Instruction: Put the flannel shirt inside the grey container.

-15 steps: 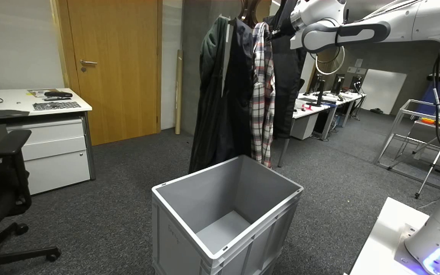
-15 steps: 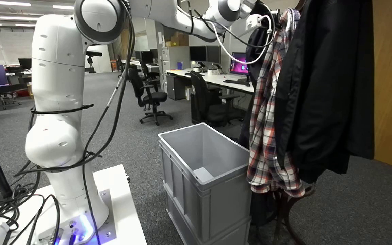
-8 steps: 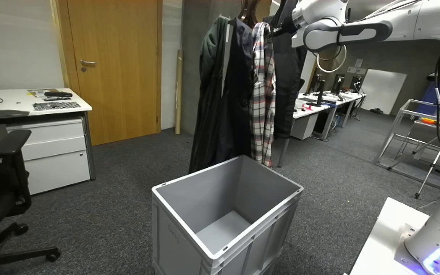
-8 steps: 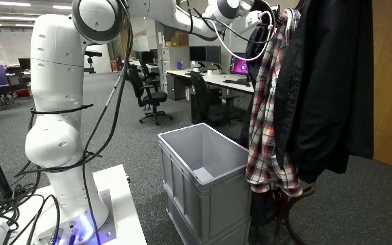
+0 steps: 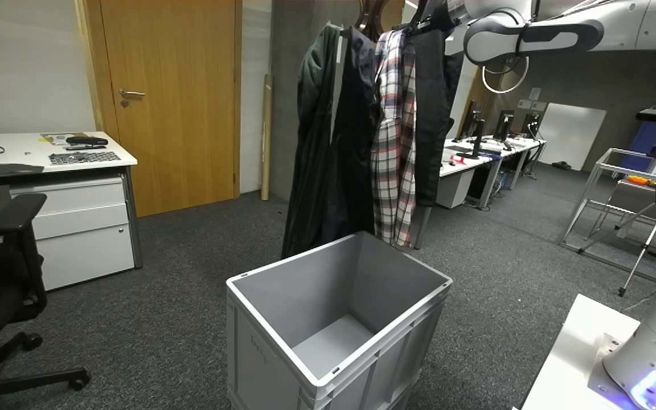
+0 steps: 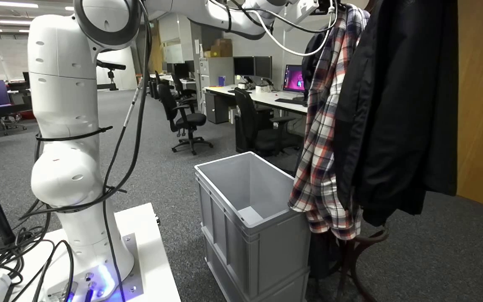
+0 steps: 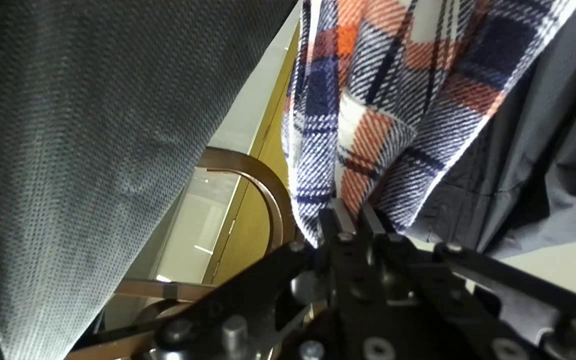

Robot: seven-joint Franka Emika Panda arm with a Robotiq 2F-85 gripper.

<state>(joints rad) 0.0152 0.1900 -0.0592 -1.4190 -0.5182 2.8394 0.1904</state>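
The flannel shirt, in red, white and dark checks, hangs among dark garments in both exterior views [image 5: 392, 154] [image 6: 323, 142]. It also fills the top middle of the wrist view [image 7: 378, 95]. My gripper [image 7: 354, 212] is shut on a bunched fold of the shirt, with the fabric between its fingertips. In an exterior view the gripper [image 5: 420, 25] is at the shirt's top, high above the floor. The grey container [image 5: 268, 353] stands open in front of the garments, and its inside looks bare. In an exterior view the shirt's lower part overlaps the container's [image 6: 281, 251] right corner; touching cannot be told.
A black jacket [image 6: 401, 117] and dark garments [image 5: 331, 182] hang close beside the shirt. A brown curved coat stand [image 7: 275, 200] holds them; its foot [image 6: 357, 260] is behind the container. An office chair [image 5: 9, 273] and a white drawer cabinet [image 5: 83, 233] stand farther off.
My gripper has risen, pulling the shirt with it. The shirt has spread and its hem has swung toward the container. The container has not moved.
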